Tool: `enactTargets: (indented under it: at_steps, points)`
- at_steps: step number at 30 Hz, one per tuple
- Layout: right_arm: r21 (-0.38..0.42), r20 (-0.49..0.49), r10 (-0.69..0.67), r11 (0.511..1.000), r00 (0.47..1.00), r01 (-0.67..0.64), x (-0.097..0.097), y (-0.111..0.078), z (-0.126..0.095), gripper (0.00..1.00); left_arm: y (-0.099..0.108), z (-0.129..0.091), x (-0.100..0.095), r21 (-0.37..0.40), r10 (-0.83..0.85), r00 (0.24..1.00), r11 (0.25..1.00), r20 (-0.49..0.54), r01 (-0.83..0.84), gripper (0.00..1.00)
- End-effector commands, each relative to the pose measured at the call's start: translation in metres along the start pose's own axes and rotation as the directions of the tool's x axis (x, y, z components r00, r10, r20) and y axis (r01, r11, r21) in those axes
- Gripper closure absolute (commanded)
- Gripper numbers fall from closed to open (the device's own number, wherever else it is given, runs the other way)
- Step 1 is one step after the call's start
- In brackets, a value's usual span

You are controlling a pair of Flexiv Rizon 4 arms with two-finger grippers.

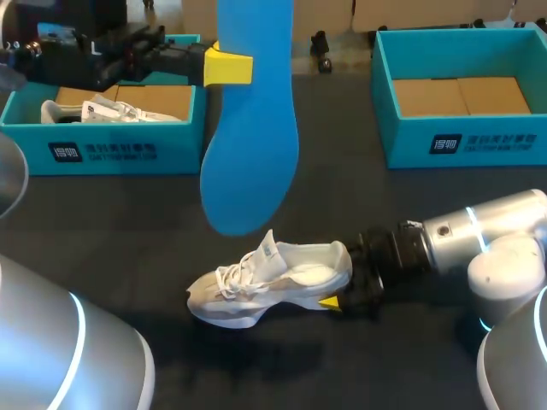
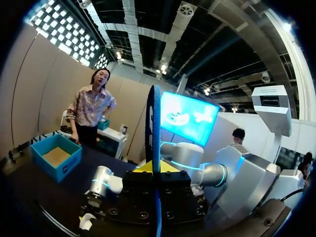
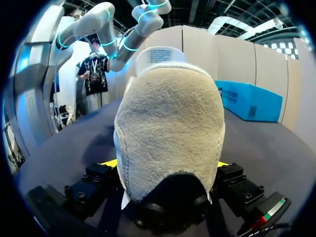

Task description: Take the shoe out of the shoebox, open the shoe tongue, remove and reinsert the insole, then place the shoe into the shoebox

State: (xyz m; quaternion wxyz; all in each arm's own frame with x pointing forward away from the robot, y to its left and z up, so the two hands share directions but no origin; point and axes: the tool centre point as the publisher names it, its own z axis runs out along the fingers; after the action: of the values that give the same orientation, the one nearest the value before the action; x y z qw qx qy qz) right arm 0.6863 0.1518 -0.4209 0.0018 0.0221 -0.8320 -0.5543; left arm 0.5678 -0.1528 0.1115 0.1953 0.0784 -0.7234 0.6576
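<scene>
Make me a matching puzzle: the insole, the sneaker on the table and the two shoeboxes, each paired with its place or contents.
1 blue insole
2 white sneaker
3 left shoebox
4 right shoebox

A on the table, heel gripped by the right gripper
B holds a second sneaker
C held aloft by the left gripper
D only its cardboard floor shows

Pairs: 1-C; 2-A; 3-B; 4-D
</scene>
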Motion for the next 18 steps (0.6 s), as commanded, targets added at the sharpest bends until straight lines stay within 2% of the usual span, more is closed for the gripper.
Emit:
enactTargets:
  at_steps: [1, 6, 13, 18]
  points:
    - [0.025, 0.018, -0.005, 1.000, 1.000, 0.005, 0.016, 0.007, -0.011, 0.00, -0.001, -0.001, 0.000, -0.004, -0.001, 1.000, 1.000, 0.001, 0.001, 1.00]
    - [0.083, -0.001, -0.005, 0.997, 1.000, 0.005, 0.022, 0.008, -0.028, 0.00, -0.001, -0.001, 0.000, -0.004, -0.001, 1.000, 1.000, 0.001, 0.001, 1.00]
    - [0.135, -0.003, 0.018, 0.991, 1.000, -0.018, 0.020, -0.001, -0.053, 0.00, -0.001, -0.001, 0.000, -0.004, -0.001, 1.000, 1.000, 0.001, 0.001, 1.00]
    - [0.203, -0.013, 0.060, 0.978, 0.998, -0.056, 0.020, 0.003, -0.062, 0.00, -0.001, -0.001, 0.000, -0.004, -0.001, 1.000, 1.000, 0.001, 0.001, 1.00]
